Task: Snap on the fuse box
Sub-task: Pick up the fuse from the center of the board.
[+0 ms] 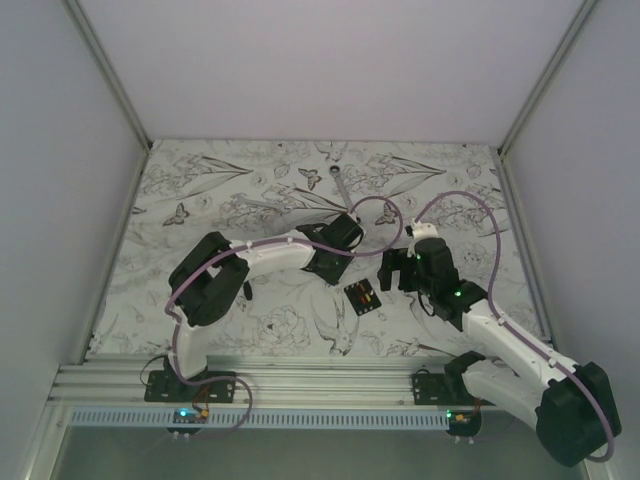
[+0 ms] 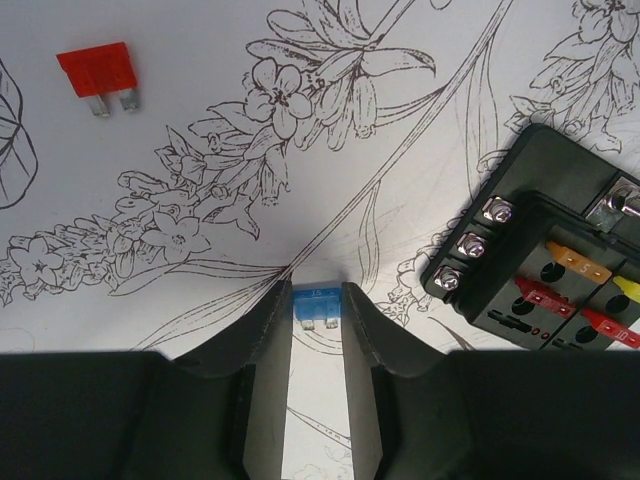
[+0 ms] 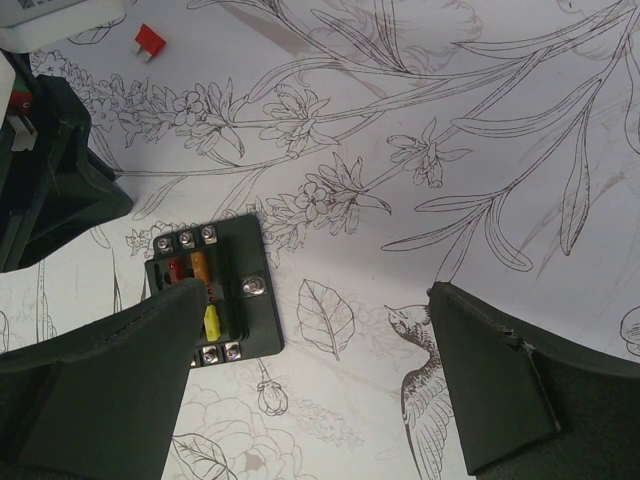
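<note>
The fuse box [image 1: 362,297] is a small black box lying flat on the flowered mat, its face showing red, orange and yellow fuses. It also shows at the right edge of the left wrist view [image 2: 540,270]. In the right wrist view [image 3: 235,290] it lies partly behind my left finger. My left gripper [image 1: 338,268] [image 2: 318,300] is just left of the box, its jaws closed narrowly on a small blue fuse [image 2: 318,303] at the tips. My right gripper [image 1: 400,272] [image 3: 315,295] is wide open and empty above the mat, just right of the box.
A loose red fuse [image 2: 97,72] [image 3: 150,40] lies on the mat beyond the left gripper. A wrench lies at the back centre. White walls enclose the mat on three sides, and an aluminium rail [image 1: 300,380] runs along the near edge.
</note>
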Controlling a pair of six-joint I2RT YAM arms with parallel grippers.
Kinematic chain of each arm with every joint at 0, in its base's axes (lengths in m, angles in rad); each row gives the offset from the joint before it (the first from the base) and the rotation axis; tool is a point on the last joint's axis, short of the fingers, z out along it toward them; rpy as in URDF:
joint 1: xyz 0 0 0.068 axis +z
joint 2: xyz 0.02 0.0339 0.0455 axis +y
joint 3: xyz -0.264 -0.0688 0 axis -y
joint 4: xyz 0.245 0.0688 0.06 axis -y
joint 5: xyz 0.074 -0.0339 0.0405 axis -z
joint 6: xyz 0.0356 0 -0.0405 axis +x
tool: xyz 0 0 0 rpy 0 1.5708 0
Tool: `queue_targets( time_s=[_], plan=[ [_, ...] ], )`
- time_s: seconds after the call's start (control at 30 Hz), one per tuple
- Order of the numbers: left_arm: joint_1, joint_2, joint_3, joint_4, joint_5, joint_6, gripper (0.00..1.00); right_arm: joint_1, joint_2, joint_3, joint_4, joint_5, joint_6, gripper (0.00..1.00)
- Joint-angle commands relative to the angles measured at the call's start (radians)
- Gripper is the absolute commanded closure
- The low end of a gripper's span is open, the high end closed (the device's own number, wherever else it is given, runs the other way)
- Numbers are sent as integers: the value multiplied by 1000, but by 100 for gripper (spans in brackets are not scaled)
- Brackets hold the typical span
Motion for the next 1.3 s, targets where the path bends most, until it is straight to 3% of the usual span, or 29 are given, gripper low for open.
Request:
queue_targets(
  time_s=[0.0, 0.27, 0.43, 0.73, 1.03, 1.27],
  plan=[
    [-11, 48, -20, -100, -12, -34, 75, -9, -27, -4, 20, -6, -6, 0],
    [-10, -51, -14, -104, -75, -92, 82, -9, -41, -31, 86, -86, 26, 0],
    [-1, -135, 18, -102, -155, -182, 82, 6, -63, -93, 273, -196, 86, 0],
    [6, -284, -21, -34, -279, -411, 82, 142, -5, -196, 705, -223, 165, 4],
    [-8, -454, -156, 120, -308, -613, 85, 213, 113, -269, 1087, -138, 246, 16],
    [-28, -544, -236, 234, -291, -680, 86, 258, 224, -251, 1251, -124, 260, 28]
  ],
)
